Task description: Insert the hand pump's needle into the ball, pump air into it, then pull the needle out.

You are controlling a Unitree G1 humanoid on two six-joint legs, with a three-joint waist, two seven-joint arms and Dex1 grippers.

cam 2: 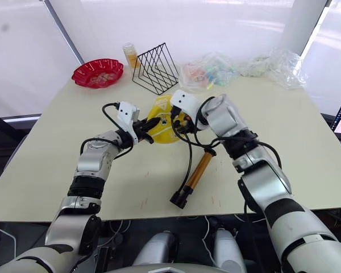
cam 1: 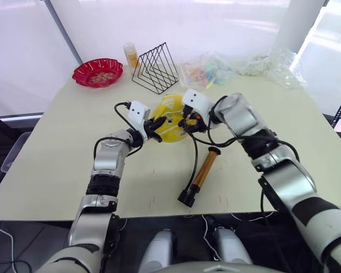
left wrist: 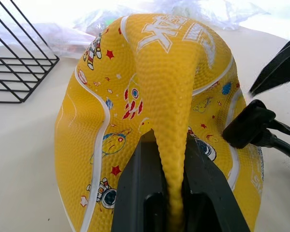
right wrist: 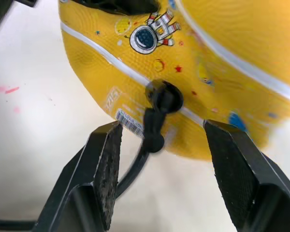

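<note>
While the left claw (left wrist: pixel 169 193) pinches a fold of the limp, deflated ball (cam 1: pixel 169 122) mid-desk and the right claw (right wrist: pixel 164 164) hangs spread around the needle (right wrist: pixel 160 99) fitting seated in it, that soft rubber probably buckles easily, so grip the stiff fitting.

red bowl (cam 1: pixel 98 72) | bottle (cam 1: pixel 130 55) | wire rack (cam 1: pixel 155 68) | plastic bags (cam 1: pixel 238 65)

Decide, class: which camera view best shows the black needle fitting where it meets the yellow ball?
The right wrist view: the needle fitting sits pressed against the ball, framed by the open right jaws. The left wrist view shows it side-on at the ball's edge; the head views show it tiny between both grippers.
</note>
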